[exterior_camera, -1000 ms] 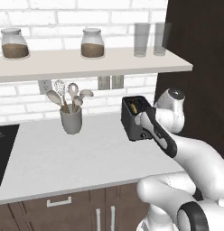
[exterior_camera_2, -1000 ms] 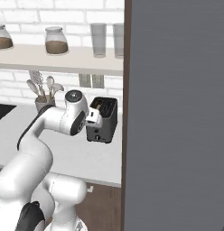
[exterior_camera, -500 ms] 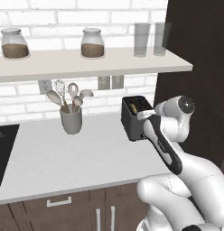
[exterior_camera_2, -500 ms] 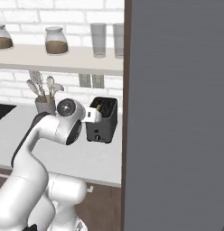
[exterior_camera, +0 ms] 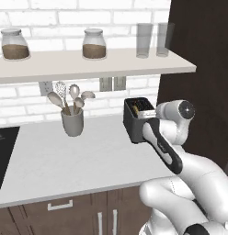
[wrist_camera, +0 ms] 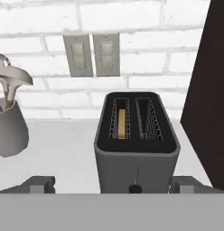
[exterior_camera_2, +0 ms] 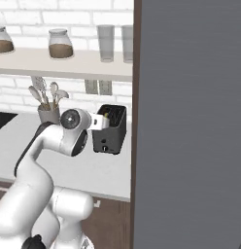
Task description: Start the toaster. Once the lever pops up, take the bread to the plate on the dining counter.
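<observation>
Hand (wrist_camera: pixel 112 187) hovers in front of the toaster (wrist_camera: pixel 136 149), its two finger tips spread wide to either side of the toaster's front face and pinching nothing. From the base views the hand (exterior_camera: pixel 144 114) sits just near of the toaster (exterior_camera: pixel 134 120), which stands on the white table (exterior_camera: pixel 65 165) against the brick wall, right of the utensil cup (exterior_camera: pixel 72 121) and beside the dark cabinet side (exterior_camera: pixel 198 69).

Bread (wrist_camera: pixel 122 124) sits deep in the left slot – only its tan top edge shows – while the right slot looks empty. A small knob (wrist_camera: pixel 134 187) shows low on the front; I cannot make out the lever itself from here.

By my reading the task is at its second step – getting the bread – and the lever has already been pressed. The next move calls for bringing the hand over the left slot to grip the bread, keeping the hand centred so it does not shove the toaster back toward the wall.
</observation>
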Available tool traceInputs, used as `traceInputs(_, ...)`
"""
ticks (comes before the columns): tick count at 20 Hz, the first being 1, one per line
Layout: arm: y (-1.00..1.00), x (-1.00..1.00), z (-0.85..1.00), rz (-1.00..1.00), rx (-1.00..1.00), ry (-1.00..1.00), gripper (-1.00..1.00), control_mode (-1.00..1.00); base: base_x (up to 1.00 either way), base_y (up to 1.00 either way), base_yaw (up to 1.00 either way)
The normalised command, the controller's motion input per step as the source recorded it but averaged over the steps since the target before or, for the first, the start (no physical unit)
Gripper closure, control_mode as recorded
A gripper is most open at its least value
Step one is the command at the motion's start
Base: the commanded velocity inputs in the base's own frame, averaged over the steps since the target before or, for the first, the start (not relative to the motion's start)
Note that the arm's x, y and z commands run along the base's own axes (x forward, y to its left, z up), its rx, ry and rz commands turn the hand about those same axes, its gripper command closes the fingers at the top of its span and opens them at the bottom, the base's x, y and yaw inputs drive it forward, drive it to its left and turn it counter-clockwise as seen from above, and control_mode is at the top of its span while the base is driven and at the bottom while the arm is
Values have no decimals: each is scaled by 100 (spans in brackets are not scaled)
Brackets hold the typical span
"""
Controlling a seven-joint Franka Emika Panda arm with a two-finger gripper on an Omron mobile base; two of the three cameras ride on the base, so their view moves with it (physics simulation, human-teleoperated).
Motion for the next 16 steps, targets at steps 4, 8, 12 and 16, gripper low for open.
traceInputs(4, -5, 43, 4, 0, 0, 9, -100, -100, 0, 0, 0)
traceInputs(8, -4, 39, 0, 0, 0, 3, -100, -100, 0, 0, 0)
traceInputs(12, -1, 37, 0, 0, 0, 0, -100, -100, 0, 0, 0)
traceInputs(16, -8, 35, -8, 0, 0, 0, -100, -100, 0, 0, 0)
